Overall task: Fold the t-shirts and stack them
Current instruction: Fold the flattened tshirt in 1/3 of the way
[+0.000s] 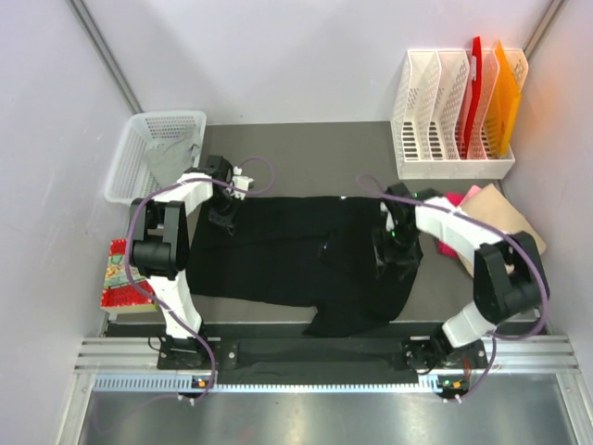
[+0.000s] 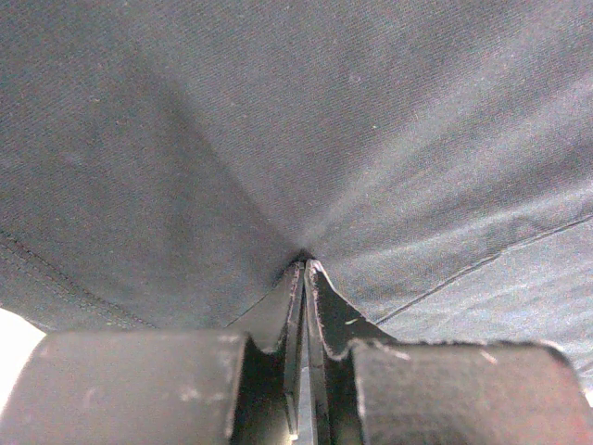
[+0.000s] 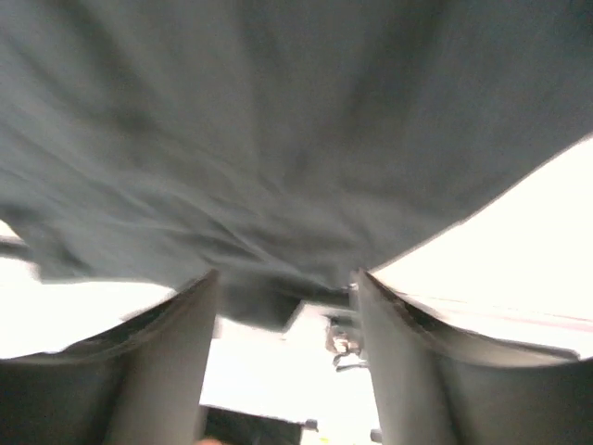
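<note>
The large black t-shirt (image 1: 296, 250) lies spread across the middle of the table. My left gripper (image 1: 225, 217) is at its far left edge and is shut, pinching a fold of the black cloth (image 2: 278, 120) between its tips (image 2: 304, 265). My right gripper (image 1: 395, 247) is over the shirt's right part; in the right wrist view it (image 3: 287, 278) is open, with the black cloth (image 3: 278, 120) hanging just past its fingertips. A grey shirt (image 1: 172, 158) lies in the white basket. A pink shirt (image 1: 452, 224) and a tan shirt (image 1: 508, 219) lie at the right, partly hidden behind the right arm.
The white mesh basket (image 1: 130, 153) stands at the back left. A red patterned packet (image 1: 120, 278) lies at the left edge. A white file rack (image 1: 454, 111) with red and orange folders stands at the back right. Grey walls close in both sides.
</note>
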Available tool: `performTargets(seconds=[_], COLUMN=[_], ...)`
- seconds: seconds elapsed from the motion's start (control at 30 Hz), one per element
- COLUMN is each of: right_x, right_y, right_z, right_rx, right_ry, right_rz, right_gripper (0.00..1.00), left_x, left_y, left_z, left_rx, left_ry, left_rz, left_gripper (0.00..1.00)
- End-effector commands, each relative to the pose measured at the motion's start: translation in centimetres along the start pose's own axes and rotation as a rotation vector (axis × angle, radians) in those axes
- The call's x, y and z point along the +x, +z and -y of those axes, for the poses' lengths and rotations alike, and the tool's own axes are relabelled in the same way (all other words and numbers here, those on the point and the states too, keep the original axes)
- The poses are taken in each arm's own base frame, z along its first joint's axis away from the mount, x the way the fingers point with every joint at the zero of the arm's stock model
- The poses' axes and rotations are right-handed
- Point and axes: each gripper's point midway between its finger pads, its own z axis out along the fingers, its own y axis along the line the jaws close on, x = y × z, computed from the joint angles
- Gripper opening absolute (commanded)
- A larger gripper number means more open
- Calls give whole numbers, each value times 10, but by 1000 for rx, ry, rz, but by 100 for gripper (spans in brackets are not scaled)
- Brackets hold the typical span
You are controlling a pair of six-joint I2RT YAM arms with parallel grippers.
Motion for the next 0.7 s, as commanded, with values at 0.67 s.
performTargets(seconds=[0.67], right_x=[-220], right_y=[24], right_z=[47], right_rx=[160], right_ry=[124], right_rz=[245], right_gripper=[68], left_x=[-21], left_y=[9], left_z=[-21], left_rx=[-52], left_ry=[-8], left_rz=[3], left_gripper=[7])
